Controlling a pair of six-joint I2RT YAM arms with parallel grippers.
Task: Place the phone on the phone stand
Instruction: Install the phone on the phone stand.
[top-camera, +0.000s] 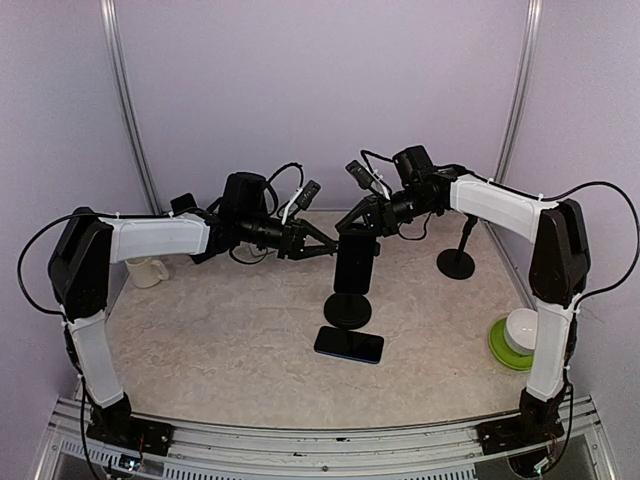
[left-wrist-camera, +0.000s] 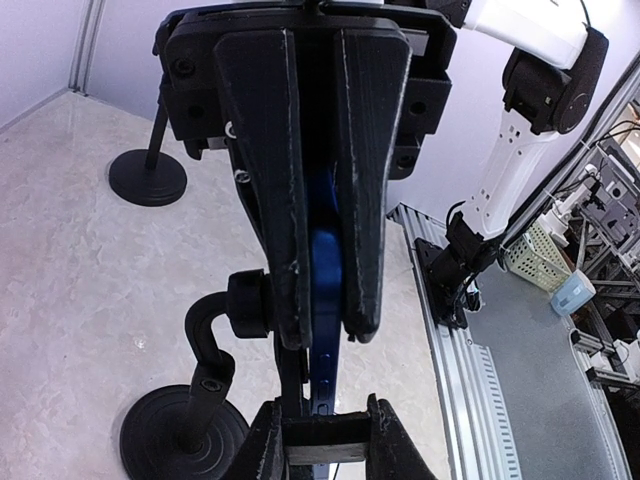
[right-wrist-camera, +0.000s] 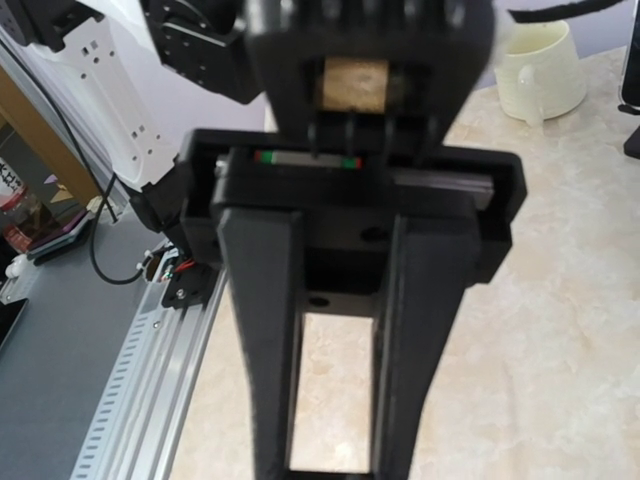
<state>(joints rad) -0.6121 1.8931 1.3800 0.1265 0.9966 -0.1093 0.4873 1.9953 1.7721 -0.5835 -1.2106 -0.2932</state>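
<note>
Beige marbled tabletop (top-camera: 220, 340). Black round-based phone stand (top-camera: 347, 310) at mid-tabletop. Thin blue phone (left-wrist-camera: 322, 265) upright, edge-on, over the stand's base. My right hand (left-wrist-camera: 322, 325) is clamped on the phone's upper part. My left hand (left-wrist-camera: 325, 418) is at its upper left edge; I cannot tell whether it grips.

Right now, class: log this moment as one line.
phone: upright, held at phone stand | right gripper: shut on phone | left gripper: at stand, grip unclear
</note>
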